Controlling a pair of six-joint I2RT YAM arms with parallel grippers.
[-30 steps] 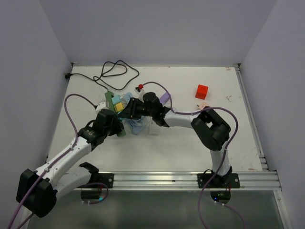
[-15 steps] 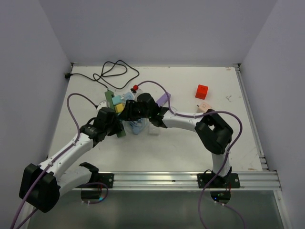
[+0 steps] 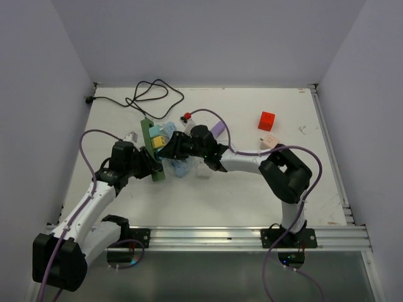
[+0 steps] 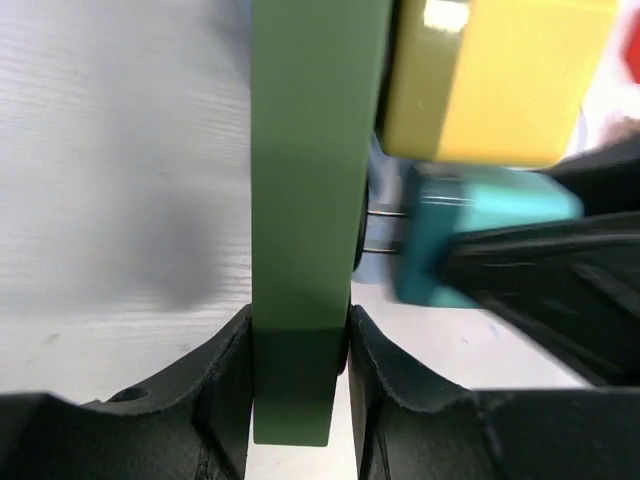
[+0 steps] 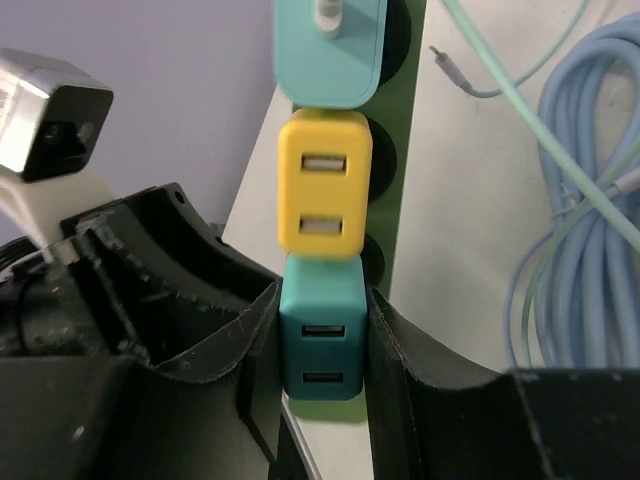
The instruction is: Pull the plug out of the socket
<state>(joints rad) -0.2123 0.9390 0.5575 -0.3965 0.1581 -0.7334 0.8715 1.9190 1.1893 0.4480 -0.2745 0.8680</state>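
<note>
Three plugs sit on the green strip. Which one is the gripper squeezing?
The darker teal plug at the row's end. The right gripper clamps its sides; the yellow plug and the light teal plug sit untouched.

Yellow plug [image 5: 323,197] butts against the teal plug [image 5: 322,352] in my right pincer [image 5: 321,300], so no room that way along the green strip [image 5: 404,130]. Blue cable coil [image 3: 179,167] crowds the plug side, maybe touching the strip; hard to tell. My left pincer [image 4: 298,350] blocks the near end. Table [image 3: 252,195] towards the red cube [image 3: 266,120] is crowded.
</note>
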